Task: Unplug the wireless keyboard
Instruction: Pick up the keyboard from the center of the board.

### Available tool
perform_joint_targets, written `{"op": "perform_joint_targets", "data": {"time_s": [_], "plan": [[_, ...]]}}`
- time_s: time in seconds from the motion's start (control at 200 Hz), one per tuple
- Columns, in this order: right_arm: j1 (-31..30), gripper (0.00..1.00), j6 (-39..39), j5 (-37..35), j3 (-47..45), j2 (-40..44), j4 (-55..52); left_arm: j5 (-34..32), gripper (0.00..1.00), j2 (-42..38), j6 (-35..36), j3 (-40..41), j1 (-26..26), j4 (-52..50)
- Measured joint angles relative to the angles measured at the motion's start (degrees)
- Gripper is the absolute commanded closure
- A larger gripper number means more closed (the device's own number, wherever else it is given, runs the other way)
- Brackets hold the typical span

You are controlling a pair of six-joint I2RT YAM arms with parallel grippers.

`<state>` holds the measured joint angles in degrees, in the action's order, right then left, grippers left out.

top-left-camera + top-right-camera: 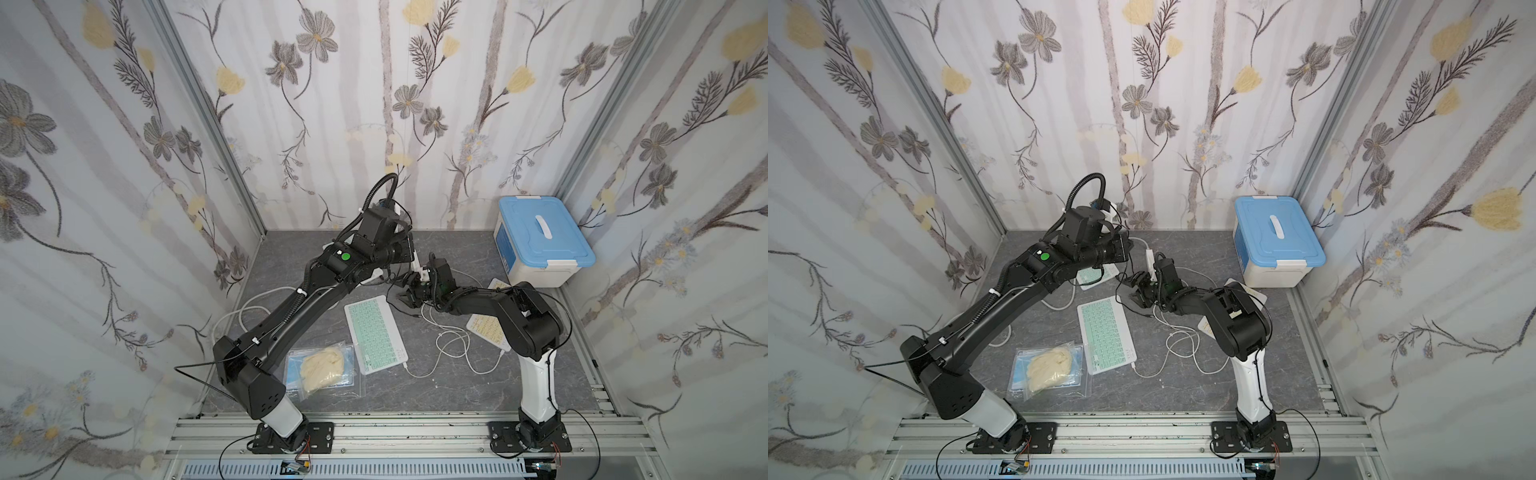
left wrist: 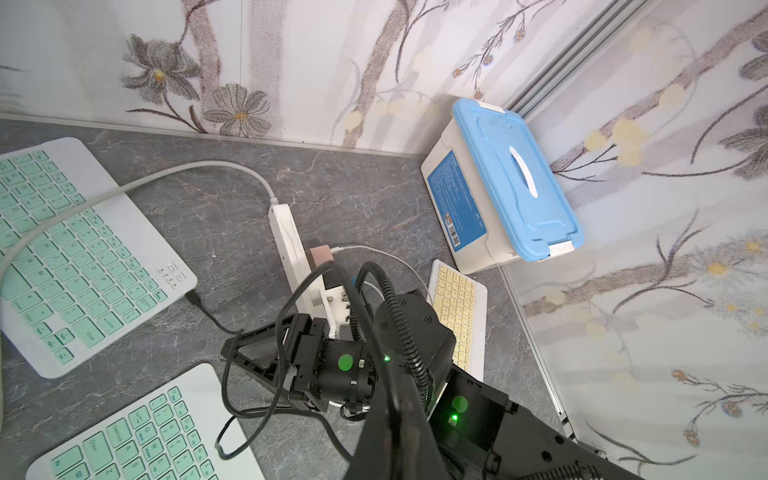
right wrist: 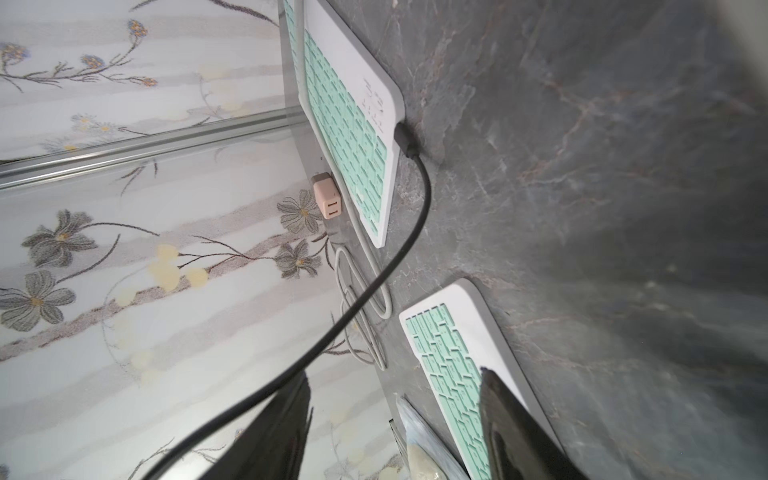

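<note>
Lying diagonally at the rear of the table [image 1: 457, 386], the far keyboard [image 2: 95, 266] points its port end front-right toward the right pincer [image 3: 397, 374], black plug [image 3: 405, 139] seated. That pincer is spread, gripping nothing; the left pincer, hidden behind its wrist, is pressed together.

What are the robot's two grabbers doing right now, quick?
Left gripper: closed on the black cable.
Right gripper: open, holding nothing.

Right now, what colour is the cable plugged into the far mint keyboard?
Black. The cable shows best in the right wrist view.
</note>
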<state>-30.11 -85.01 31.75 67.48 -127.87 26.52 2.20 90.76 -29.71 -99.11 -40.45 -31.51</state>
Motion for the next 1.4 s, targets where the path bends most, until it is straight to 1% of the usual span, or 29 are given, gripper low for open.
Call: {"op": "perform_joint_targets", "data": {"time_s": [0.06,0.135,0.34,0.47,0.709,1.024,1.209,1.399], "plan": [[0.0,0.40,0.0,-0.2,-0.4,0.2,0.1,-0.1,1.00,-1.0,0.4,0.0,0.0,0.0],[-0.1,0.41,0.0,-0.7,-2.3,1.4,0.0,-0.7,1.00,-2.1,1.1,-0.3,0.0,-0.1],[-0.2,0.40,0.9,-1.9,-9.9,6.9,1.1,-2.0,1.00,-3.6,2.8,-1.8,0.0,-0.9],[0.1,0.39,1.0,-2.0,-10.8,7.9,1.6,-1.7,1.00,-3.9,3.4,-3.0,0.0,-1.9],[0.3,0.38,0.9,-2.0,-7.0,5.9,1.6,1.4,1.00,-4.5,4.0,-6.7,-0.4,-3.5],[-0.3,0.36,1.0,-2.0,-0.6,1.6,0.7,4.0,1.00,-5.9,4.2,-8.9,-0.6,-3.9],[-0.6,0.40,2.1,-1.7,4.9,-3.9,0.2,5.4,1.00,-5.6,4.0,-9.3,-0.7,-3.9],[-0.9,0.42,4.4,-1.5,12.2,-9.6,-2.6,5.6,1.00,-5.9,4.0,-9.5,-0.7,-3.9]]}}
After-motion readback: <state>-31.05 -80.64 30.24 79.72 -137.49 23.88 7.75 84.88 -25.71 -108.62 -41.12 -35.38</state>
